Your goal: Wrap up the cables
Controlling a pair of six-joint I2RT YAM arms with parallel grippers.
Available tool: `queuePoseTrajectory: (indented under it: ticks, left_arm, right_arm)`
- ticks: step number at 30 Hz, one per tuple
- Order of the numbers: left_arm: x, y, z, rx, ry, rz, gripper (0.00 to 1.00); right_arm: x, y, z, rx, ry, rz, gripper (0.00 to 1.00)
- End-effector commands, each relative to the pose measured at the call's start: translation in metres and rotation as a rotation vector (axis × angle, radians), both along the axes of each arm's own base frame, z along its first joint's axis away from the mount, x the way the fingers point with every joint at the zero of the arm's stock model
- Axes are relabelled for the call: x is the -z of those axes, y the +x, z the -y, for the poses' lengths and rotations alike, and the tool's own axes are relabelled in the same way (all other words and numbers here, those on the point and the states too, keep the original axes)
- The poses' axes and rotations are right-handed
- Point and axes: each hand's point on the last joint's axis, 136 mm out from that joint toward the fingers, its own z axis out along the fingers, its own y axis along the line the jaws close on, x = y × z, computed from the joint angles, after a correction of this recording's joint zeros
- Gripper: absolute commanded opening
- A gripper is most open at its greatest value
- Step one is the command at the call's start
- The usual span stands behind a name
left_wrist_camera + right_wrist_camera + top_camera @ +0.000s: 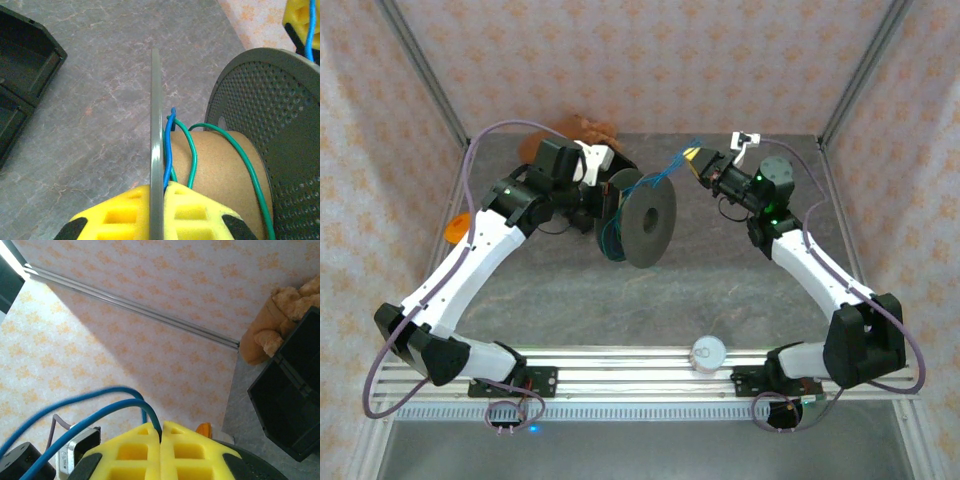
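Grey perforated plastic forms the spool [645,222], which stands on edge at the middle of the counter [570,300]; whether its rim rests there I cannot tell. The left hand [157,192] comes at the spool from its left and is pressed together on the thin near flange [156,115], steadying it. On the brown core [220,160] between the flanges lie a few loose turns of the green cable [192,150] and the blue cable [169,145].

From the spool's upper edge the blue cable runs up and to the right to the right hand [692,157], whose yellow fingers [135,450] are pinched shut on it. Two blue strands arc away from that grip in the right wrist view.

Winding looks under way, with only a little cable on the core so far. The next move probably calls for carrying the pinched strand around the spool with steady tension, keeping it between the flanges so that it lands on the core and does not slip over a rim, while the left hand keeps the spool from tipping.
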Motion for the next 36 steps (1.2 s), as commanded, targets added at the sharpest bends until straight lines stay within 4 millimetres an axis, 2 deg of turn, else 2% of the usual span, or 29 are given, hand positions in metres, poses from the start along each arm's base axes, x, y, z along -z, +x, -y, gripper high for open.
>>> queuePoseTrajectory:
  ticks: [1,6,7,9,14,18,22,26,32,36]
  left_arm:
    - [-0.025,0.02,-0.014,-0.115,-0.015,0.093,0.0]
    - [-0.015,0.035,-0.041,-0.233,0.063,0.095,0.0]
    - [-0.014,0.037,-0.044,-0.243,0.068,0.095,0.0]
    - [-0.01,0.039,-0.05,-0.254,0.077,0.087,0.0]
    - [-0.005,0.038,-0.051,-0.222,0.041,0.068,0.0]
    - [-0.006,0.033,-0.048,-0.172,-0.031,0.047,0.0]
    - [-0.014,0.027,-0.044,-0.123,-0.126,0.032,0.0]
    - [-0.025,0.018,-0.037,-0.058,-0.19,0.026,0.0]
    - [-0.039,0.003,-0.023,0.036,-0.288,0.019,0.0]
    - [-0.05,-0.006,-0.016,0.091,-0.357,0.014,0.0]
  right_arm:
    - [-0.029,-0.011,0.003,0.014,0.012,0.062,0.0]
    - [-0.029,-0.024,0.018,0.046,0.002,0.021,0.0]
    - [-0.021,-0.021,0.022,0.06,-0.006,-0.011,0.0]
    - [-0.028,-0.031,0.037,0.08,0.003,-0.017,0.0]
    - [-0.028,-0.04,0.059,0.066,0.021,-0.074,0.0]
    - [-0.024,-0.041,0.079,0.067,-0.032,-0.102,0.0]
    - [0.0,-0.028,0.098,0.089,-0.1,-0.187,0.0]
    - [0.033,-0.004,0.115,0.088,-0.06,-0.302,0.0]
    - [0.069,0.027,0.125,0.107,-0.108,-0.384,0.0]
    - [0.102,0.039,0.13,0.114,-0.19,-0.466,0.0]
